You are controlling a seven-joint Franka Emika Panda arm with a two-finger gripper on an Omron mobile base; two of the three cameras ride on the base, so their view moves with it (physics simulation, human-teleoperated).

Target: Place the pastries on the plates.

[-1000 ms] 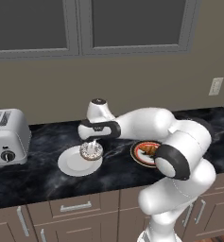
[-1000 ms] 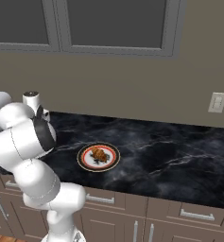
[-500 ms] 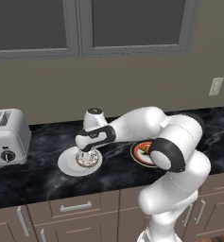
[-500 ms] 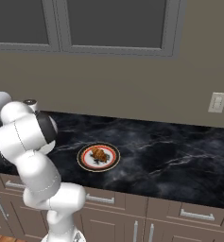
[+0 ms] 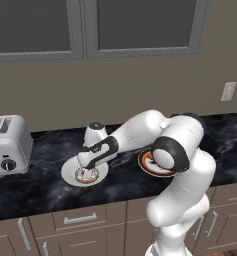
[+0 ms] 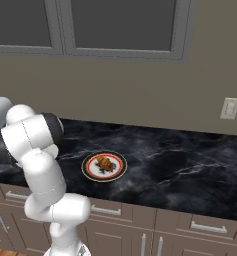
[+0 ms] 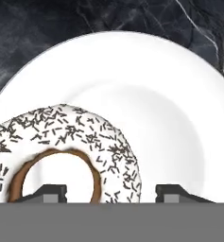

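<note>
Chrome toaster (image 5: pixel 9 145) sits far left on the glossy black marble counter (image 5: pixel 50 187). Next over, the plain white plate (image 5: pixel 70 172) holds the ring donut (image 5: pixel 87 175), white icing with dark sprinkles, resting toward the plate's 9 o'clock in the hand view. The gripper (image 5: pixel 87 170) is right over it, fingers spread either side of the donut's right half, not squeezing. Further right, the orange-ringed plate (image 6: pixel 90 172) has the golden croissant (image 6: pixel 106 163) in its middle.
</note>
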